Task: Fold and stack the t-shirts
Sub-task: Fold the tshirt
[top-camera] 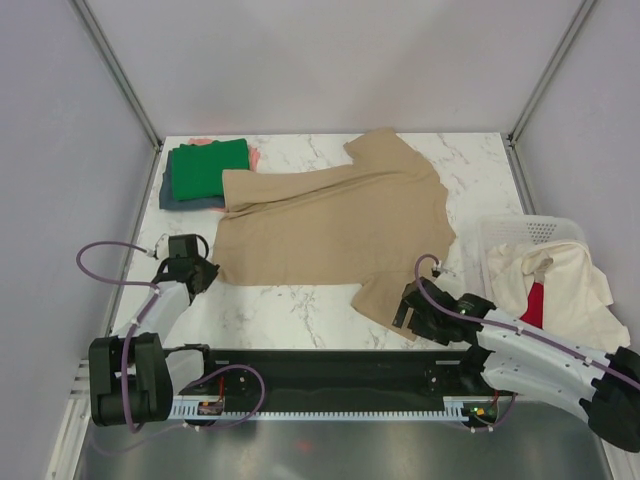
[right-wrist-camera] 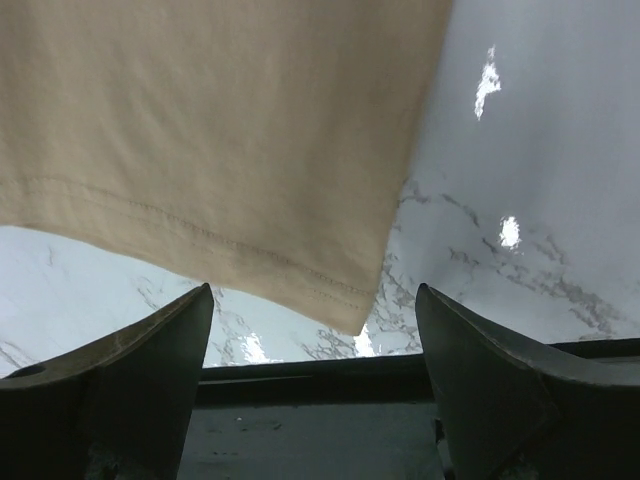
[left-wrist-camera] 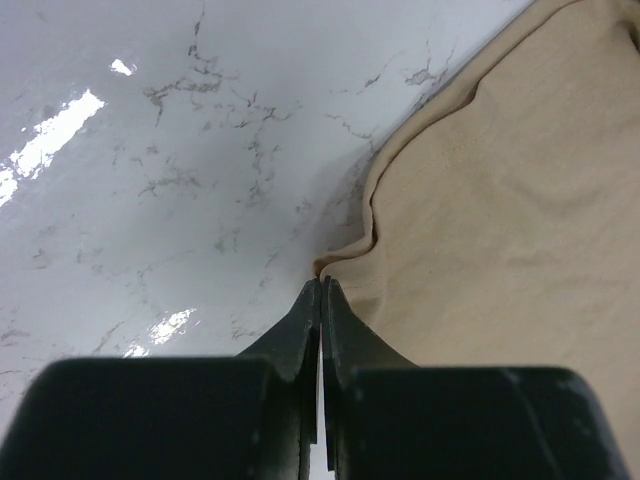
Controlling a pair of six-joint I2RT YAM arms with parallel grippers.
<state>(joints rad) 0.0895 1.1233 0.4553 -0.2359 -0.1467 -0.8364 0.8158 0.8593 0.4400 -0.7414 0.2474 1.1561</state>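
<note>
Tan t-shirt (top-camera: 330, 225): flat on table (top-camera: 290, 305), long axis left-right, hem leftward. Left gripper (top-camera: 207, 272) clenched on the near hem corner. Right gripper (top-camera: 405, 308) spread wide, sleeve (top-camera: 385, 288) just ahead of it.

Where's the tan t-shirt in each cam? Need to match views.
Top external: the tan t-shirt lies spread across the table's middle, right of the green t-shirt.
Left wrist: it fills the right side, and its corner looks pinched in the shut left gripper.
Right wrist: its hemmed sleeve crosses the top left, beyond the open right gripper.
Shared landmark: the veined marble tabletop beside the cloth.
</note>
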